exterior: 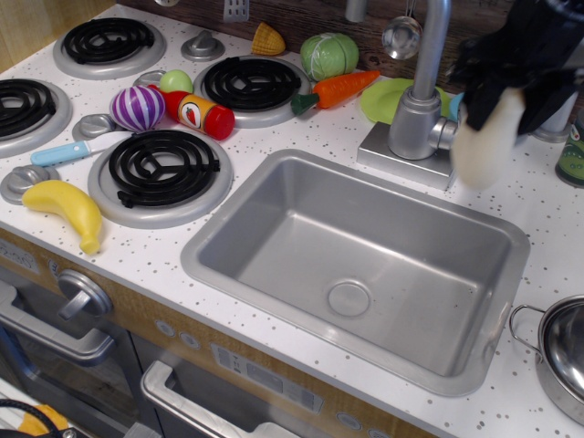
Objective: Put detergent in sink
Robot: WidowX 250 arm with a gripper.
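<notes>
My black gripper is at the upper right, shut on the cream detergent bottle. The bottle hangs from the jaws, lifted off the counter, its lower end blurred and just above the back right rim of the sink. Its cap and handle are hidden by the gripper. The stainless-steel sink lies in the middle with a round drain and nothing in it.
The faucet stands just left of the bottle. A steel pot sits at the right edge. Burners, a banana, a red and yellow bottle, a carrot and a cabbage lie left and behind.
</notes>
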